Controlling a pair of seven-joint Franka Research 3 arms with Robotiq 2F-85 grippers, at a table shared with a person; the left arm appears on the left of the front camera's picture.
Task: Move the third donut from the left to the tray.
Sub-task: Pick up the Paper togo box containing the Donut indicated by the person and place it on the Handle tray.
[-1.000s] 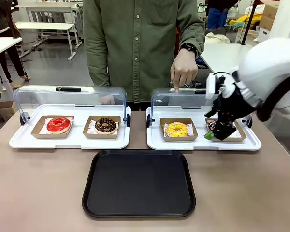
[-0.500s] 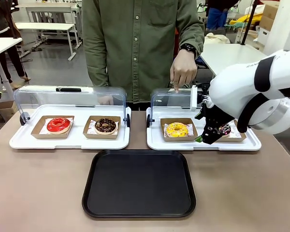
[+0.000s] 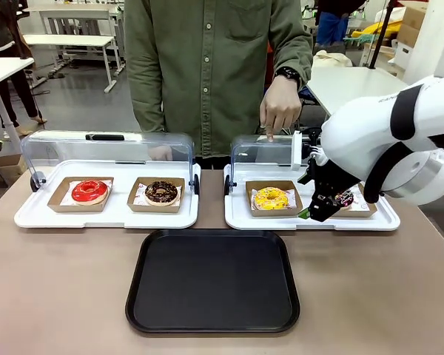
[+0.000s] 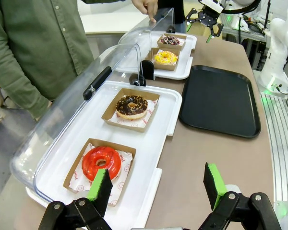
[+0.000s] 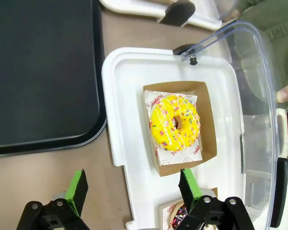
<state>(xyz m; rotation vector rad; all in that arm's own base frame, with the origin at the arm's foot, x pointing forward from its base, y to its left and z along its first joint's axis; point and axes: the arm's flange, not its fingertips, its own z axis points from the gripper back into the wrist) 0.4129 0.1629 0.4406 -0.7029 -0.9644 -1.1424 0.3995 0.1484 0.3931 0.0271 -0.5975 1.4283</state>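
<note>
- yellow-glazed ring donut (image 3: pixel 271 197) with small light sprinkles sits in its shallow brown cardboard holder (image 5: pixel 209 139), in the left place of the right-hand white plastic tray (image 3: pixel 259 222). it is third in the row, counted from the left.
- large flat black rectangular plastic tray (image 3: pixel 212 281) lies on the near side of the table, centred in front of the two white trays. the donut is not on it.
- person's hand (image 3: pixel 281 107) at the far side holds the clear domed lid (image 3: pixel 260 159) of the right white tray raised, so the donut is reachable.
- right gripper (image 5: pixel 133 189): jaws spread wide, gripping nothing. it hangs over the near rim of the right white tray, just right of the donut and apart from it.
- left gripper (image 4: pixel 157 187): jaws spread, gripping nothing, near the red-glazed donut (image 4: pixel 102 162) at the left end of the row.
- progress, as judged: approach only. grasp, lift, carry and release all remain.
- hard to read: the dark chocolate donut (image 3: pixel 345 198) at the right end is partly covered by the right gripper in the front view and cut off by the bottom edge in the right wrist view. the height of the right gripper above the rim cannot be told.
</note>
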